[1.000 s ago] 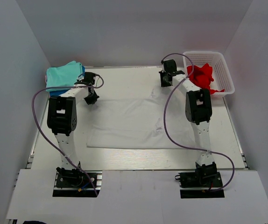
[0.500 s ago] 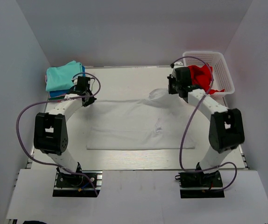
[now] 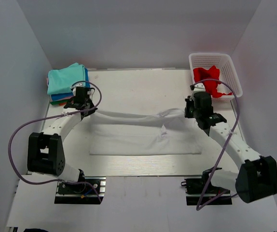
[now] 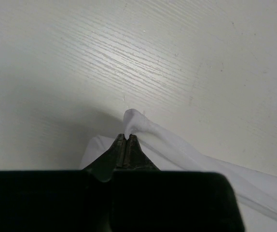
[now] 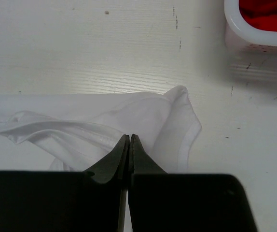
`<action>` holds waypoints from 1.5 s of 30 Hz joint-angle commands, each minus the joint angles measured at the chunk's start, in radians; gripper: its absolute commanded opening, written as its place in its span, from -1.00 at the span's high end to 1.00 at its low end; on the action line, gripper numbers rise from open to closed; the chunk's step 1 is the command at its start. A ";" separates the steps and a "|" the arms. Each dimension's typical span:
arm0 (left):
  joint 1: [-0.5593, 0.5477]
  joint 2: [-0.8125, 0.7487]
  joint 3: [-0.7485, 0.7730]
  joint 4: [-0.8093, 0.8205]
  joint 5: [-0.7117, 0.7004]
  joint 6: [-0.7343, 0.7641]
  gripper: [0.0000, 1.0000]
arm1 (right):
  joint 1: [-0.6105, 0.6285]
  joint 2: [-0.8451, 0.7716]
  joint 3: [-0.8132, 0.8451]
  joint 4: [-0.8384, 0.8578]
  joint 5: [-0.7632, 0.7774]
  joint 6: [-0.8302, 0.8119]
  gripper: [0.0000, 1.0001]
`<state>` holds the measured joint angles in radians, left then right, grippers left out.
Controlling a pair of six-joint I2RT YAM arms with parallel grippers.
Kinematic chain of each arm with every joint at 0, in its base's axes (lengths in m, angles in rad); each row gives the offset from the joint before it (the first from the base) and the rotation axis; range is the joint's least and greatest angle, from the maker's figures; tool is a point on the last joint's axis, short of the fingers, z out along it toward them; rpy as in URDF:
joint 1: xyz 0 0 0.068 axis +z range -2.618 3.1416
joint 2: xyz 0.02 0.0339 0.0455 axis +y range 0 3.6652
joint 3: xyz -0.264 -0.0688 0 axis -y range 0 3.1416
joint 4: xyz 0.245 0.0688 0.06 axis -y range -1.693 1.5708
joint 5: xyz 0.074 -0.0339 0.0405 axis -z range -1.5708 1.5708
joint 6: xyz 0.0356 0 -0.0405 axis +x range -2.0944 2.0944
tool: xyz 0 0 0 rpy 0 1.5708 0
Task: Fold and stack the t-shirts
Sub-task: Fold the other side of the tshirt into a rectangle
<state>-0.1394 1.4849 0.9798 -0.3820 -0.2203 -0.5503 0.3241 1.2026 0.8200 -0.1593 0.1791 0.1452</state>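
A large white t-shirt point(image 3: 143, 137) lies spread in the middle of the table, and its far edge is lifted into a taut ridge between the two grippers. My left gripper point(image 3: 84, 105) is shut on the ridge's left end; the left wrist view shows a peak of the white t-shirt point(image 4: 177, 150) pinched at the left gripper point(image 4: 126, 137). My right gripper point(image 3: 188, 111) is shut on the right end, and the white t-shirt point(image 5: 148, 113) bunches just past the right gripper point(image 5: 129, 137). A red t-shirt point(image 3: 207, 77) sits in the basket.
A folded stack with a teal t-shirt point(image 3: 65, 79) on top rests at the far left corner, behind the left gripper. The white lattice basket point(image 3: 235, 79) stands at the far right; the basket point(image 5: 254, 38) also shows in the right wrist view's top right corner.
Both arms have risen, lifting the white t-shirt's far edge, and the right arm has also drawn back somewhat toward the near edge. Both grippers stayed shut.
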 commanded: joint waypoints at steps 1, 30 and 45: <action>-0.002 -0.081 -0.039 0.032 -0.011 -0.002 1.00 | 0.009 -0.067 -0.057 0.000 0.016 0.036 1.00; -0.009 -0.225 -0.107 -0.384 -0.072 -0.349 -1.00 | 0.030 -0.338 -0.257 -0.208 -0.104 0.338 -0.81; -0.051 0.075 -0.099 0.035 0.295 -0.246 -1.00 | 0.027 0.026 -0.245 -0.002 -0.247 0.413 -0.81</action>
<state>-0.1692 1.5089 0.8791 -0.4328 -0.0120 -0.8207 0.3492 1.1919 0.5602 -0.1894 -0.0704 0.5262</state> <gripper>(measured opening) 0.997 0.904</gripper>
